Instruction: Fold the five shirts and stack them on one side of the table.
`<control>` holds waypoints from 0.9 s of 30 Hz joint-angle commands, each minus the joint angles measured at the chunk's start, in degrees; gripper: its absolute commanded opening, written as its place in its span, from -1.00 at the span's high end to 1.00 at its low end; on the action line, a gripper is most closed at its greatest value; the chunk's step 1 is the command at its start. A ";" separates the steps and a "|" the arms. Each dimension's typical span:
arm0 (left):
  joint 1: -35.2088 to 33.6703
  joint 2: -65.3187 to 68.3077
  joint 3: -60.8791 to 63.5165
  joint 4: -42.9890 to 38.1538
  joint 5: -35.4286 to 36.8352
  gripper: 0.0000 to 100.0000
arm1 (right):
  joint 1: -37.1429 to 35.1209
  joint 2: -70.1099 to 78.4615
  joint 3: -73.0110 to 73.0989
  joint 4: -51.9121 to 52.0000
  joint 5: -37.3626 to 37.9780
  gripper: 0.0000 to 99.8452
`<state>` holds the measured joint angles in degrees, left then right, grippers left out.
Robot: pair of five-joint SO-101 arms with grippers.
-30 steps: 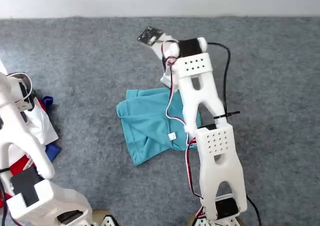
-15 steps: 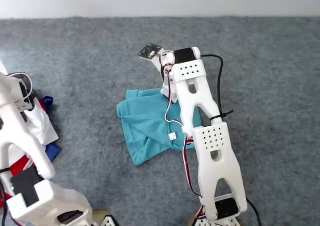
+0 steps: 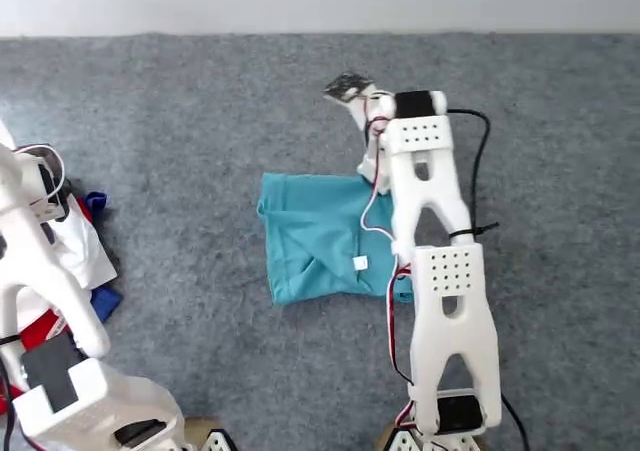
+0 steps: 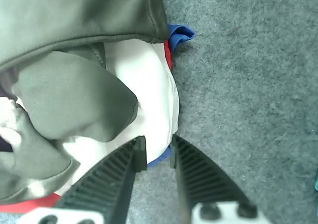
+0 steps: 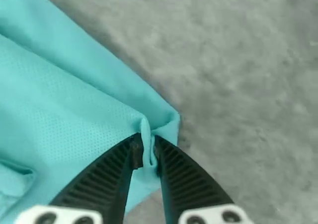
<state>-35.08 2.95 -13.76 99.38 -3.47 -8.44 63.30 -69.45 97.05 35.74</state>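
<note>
A teal shirt (image 3: 315,236) lies partly folded at the middle of the grey table (image 3: 170,111). My right gripper (image 3: 372,168) is at its far right corner, shut on a pinched fold of the teal shirt (image 5: 74,100); the jaws of the right gripper (image 5: 147,152) squeeze the fabric ridge. At the table's left edge is a pile of shirts (image 3: 82,251), white over blue and red. My left gripper (image 4: 157,147) hangs above that pile, its fingers slightly apart with nothing between them, beside a white shirt (image 4: 144,100) and an olive-grey garment (image 4: 74,50).
A pale wall strip (image 3: 320,1) borders the far side of the table. Bare grey surface (image 3: 560,171) extends right of the right arm and between the teal shirt and the pile. A blue edge (image 4: 180,33) sticks out from the pile.
My right gripper moved right and down, dragging the teal shirt's corner with it; the shirt slid right and lies flatter. The left arm has stayed still.
</note>
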 commanded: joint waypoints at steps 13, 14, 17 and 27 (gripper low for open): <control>0.09 -2.55 3.82 -1.85 0.35 0.81 | -0.13 -7.25 -7.47 4.70 -4.92 0.49; 0.09 -2.64 3.82 -1.85 0.35 0.81 | -0.84 -7.96 -8.18 5.85 -4.57 0.49; 0.09 -2.64 3.56 -1.58 0.44 0.81 | -1.98 -10.86 -6.59 5.93 -4.48 0.59; -0.09 -6.07 2.33 -0.44 0.44 0.81 | -6.11 -21.05 16.97 5.93 -4.48 0.97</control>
<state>-35.08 1.63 -9.27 98.51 -3.47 -12.31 48.79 -59.69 100.66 31.69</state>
